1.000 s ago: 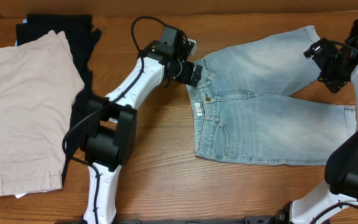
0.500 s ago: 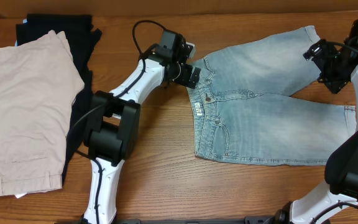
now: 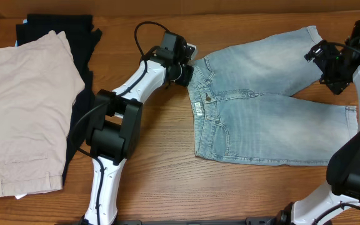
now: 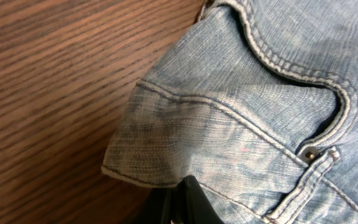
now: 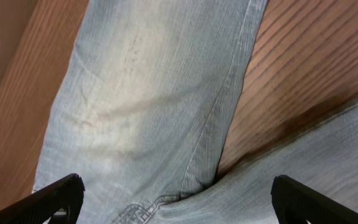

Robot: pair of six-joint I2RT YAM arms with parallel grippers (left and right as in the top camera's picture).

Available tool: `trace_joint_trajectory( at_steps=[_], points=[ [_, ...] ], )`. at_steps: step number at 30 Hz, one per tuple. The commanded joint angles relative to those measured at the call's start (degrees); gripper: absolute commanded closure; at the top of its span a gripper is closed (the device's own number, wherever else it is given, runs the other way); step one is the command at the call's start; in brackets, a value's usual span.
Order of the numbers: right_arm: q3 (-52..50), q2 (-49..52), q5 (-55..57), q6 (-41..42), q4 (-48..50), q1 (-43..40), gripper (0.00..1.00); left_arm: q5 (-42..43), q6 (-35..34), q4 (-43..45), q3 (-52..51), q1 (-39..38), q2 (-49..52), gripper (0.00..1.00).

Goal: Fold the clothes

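The clothes [image 3: 264, 115], faded light-blue denim shorts, lie spread flat on the wooden table right of centre, waistband to the left and legs to the right. My left gripper [image 3: 187, 70] sits at the waistband's upper left corner. In the left wrist view its dark fingers [image 4: 190, 198] are pressed together on the denim edge [image 4: 166, 158], beside a stitched pocket [image 4: 303, 112]. My right gripper [image 3: 327, 65] hovers above the upper leg near the crotch. Its fingers [image 5: 58, 198] stand wide apart over the denim [image 5: 148, 106], holding nothing.
Beige shorts [image 3: 27, 112] lie folded at the far left on top of a black garment [image 3: 74, 34]. Bare wooden table [image 3: 161, 169] stretches between that pile and the denim. The table's back edge runs just behind both arms.
My left gripper has gone from open to shut on the waistband corner and shifted slightly left. The right arm has stayed where it was.
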Motion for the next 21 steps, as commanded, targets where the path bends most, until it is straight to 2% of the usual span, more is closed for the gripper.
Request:
trace_joint_trajectory(
  at_steps=[1,6,12,14,15,17,18,21],
  points=[
    [-0.17,-0.04,-0.28,-0.68,-0.24,0.26,0.0,-2.75,0.26,-0.31,-0.09,0.79,1.42,0.96],
    [-1.53,-0.04,0.15,-0.66,-0.37,1.81,0.0,-8.31,0.52,-3.96,2.19,3.98,1.42,0.96],
    [-3.04,-0.04,0.15,-0.66,-0.13,4.63,0.0,-18.27,7.37,-5.64,5.07,8.72,1.42,0.94],
    [-3.58,-0.04,0.15,-0.63,-0.07,5.42,0.0,-21.03,9.86,-4.13,5.29,9.86,1.42,0.89],
    [-3.78,-0.04,0.15,-0.63,-0.09,5.84,0.0,-21.94,11.39,-3.06,5.31,10.32,1.42,0.7],
    [-4.02,-0.04,0.15,-0.63,-0.02,6.25,0.0,-23.69,12.22,-1.57,5.53,10.78,1.42,0.18],
    [-4.02,-0.04,0.15,-0.61,-0.04,6.47,0.0,-24.81,12.26,-1.29,6.08,10.84,1.42,0.0],
    [-4.02,-0.04,0.13,-0.61,-0.46,6.54,0.04,-25.51,12.11,-5.44,9.62,10.73,1.42,0.0]
  ],
)
